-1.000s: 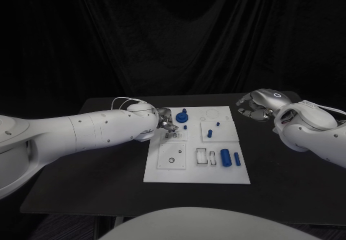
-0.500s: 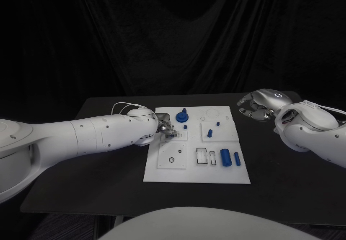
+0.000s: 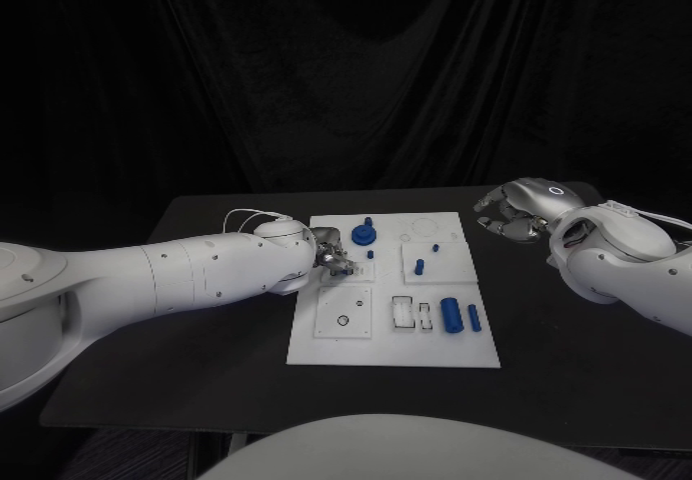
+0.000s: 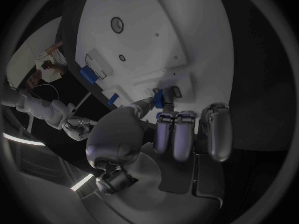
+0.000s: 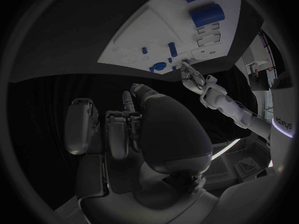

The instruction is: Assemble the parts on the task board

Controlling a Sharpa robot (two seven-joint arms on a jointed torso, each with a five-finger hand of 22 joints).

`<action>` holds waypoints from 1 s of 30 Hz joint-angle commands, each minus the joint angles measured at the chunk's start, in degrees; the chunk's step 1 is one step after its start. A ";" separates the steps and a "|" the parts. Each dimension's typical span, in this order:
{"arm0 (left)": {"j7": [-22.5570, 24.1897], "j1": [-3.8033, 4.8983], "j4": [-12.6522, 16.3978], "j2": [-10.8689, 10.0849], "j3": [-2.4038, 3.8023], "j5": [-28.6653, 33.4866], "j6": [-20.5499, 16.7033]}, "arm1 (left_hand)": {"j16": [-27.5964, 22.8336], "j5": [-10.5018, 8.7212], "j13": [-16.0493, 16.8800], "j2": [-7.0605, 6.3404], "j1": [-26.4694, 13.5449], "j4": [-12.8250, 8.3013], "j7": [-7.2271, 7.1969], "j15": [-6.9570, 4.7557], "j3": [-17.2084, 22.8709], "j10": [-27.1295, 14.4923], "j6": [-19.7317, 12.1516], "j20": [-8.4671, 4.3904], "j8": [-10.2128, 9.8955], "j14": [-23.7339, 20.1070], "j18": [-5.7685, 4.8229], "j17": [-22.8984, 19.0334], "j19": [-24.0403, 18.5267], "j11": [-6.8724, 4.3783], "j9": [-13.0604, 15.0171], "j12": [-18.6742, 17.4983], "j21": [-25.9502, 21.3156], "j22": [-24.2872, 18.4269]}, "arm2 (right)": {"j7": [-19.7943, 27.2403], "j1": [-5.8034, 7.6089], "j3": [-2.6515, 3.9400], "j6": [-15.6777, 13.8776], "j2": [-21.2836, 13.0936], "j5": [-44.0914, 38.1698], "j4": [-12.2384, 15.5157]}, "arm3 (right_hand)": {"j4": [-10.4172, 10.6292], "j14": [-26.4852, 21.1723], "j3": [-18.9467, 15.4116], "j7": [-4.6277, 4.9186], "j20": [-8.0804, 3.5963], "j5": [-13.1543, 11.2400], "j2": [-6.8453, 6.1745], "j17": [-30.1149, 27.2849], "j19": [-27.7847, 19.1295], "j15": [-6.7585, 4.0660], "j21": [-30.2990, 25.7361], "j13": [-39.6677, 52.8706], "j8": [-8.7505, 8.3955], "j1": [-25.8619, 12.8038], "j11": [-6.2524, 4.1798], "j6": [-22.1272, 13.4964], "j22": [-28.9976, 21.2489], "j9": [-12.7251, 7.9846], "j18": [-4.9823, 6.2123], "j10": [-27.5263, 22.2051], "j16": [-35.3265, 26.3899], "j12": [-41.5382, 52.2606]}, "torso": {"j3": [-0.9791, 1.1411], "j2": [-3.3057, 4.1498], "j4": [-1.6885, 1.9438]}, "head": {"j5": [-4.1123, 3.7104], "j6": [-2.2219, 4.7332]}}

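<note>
Your left hand (image 3: 329, 258) sits over the left edge of the task board (image 3: 394, 335), and its fingertips (image 4: 163, 115) pinch a small blue part (image 4: 158, 99), which stands out beyond them toward a small slot in the white plate just ahead. I judge the coming move turns on that: the slot lies straight past the fingertips, so the part's long axis must line up with it. Your right hand (image 3: 509, 214) hovers well off the board's far right corner, fingers curled in, holding nothing.
</note>
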 commanded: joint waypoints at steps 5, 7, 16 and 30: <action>2.00 -0.23 0.36 0.21 -0.02 0.16 -0.77 | 0.37 0.02 15.07 -0.08 -0.35 0.48 -0.10 -0.24 0.02 5.96 0.47 0.05 -0.15 5.95 -0.62 15.07 -0.03 -0.23 0.05 0.20 -0.42 3.81 | -1.18 -0.13 0.05 0.50 0.03 -0.20 -0.03 | -0.04 6.05 0.31 0.15 0.10 0.34 0.33 15.10 -0.27 0.44 0.01 14.32 -0.20 -0.30 0.46 0.30 10.56 -0.05 0.72 5.16 0.17 -0.12 | -0.10 0.05 -0.03 | 0.12 -0.01; 2.08 -0.23 0.33 0.25 -0.02 0.16 -0.70 | 0.37 0.04 15.07 -0.08 -0.34 0.50 -0.10 -0.24 0.02 5.96 0.47 0.05 -0.16 5.95 -0.61 15.07 -0.05 -0.22 0.05 0.20 -0.45 3.77 | -1.21 -0.13 0.05 0.55 0.06 -0.20 -0.05 | -0.04 6.05 0.31 0.15 0.10 0.34 0.33 15.10 -0.27 0.44 0.01 14.32 -0.20 -0.30 0.46 0.30 10.56 -0.05 0.72 5.16 0.17 -0.12 | -0.10 0.06 -0.02 | 0.17 -0.01; 2.18 -0.28 -0.17 0.62 -0.02 0.16 0.10 | 0.37 -0.31 15.07 -0.08 -0.61 1.20 0.05 -0.18 -0.36 5.96 0.37 0.09 -0.55 5.95 -0.57 15.07 -0.19 -0.13 0.02 0.20 -0.62 3.68 | -1.43 -0.14 0.05 0.83 0.12 -0.20 -0.07 | -0.07 6.04 0.43 0.16 0.11 0.38 0.35 15.09 -0.31 0.45 -0.09 14.27 -0.22 -0.37 0.47 0.31 10.53 -0.08 0.74 5.10 0.17 -0.19 | -0.04 0.05 0.05 | -0.04 -0.01; 2.43 -0.49 -0.96 1.19 -0.02 0.16 0.30 | 0.37 -1.37 15.07 0.00 -1.10 2.69 0.18 -0.07 -1.22 5.96 0.45 0.20 -1.15 5.95 -0.54 15.07 -0.31 0.01 -0.01 0.20 -0.82 3.63 | -1.83 -0.14 0.05 1.39 0.18 -0.20 -0.22 | -0.09 6.02 0.46 0.16 0.11 0.38 0.32 15.04 -0.39 0.46 -0.28 14.20 -0.25 -0.40 0.48 0.28 10.47 -0.10 0.78 5.01 0.08 -0.28 | -0.05 -0.01 -0.02 | -0.07 -0.01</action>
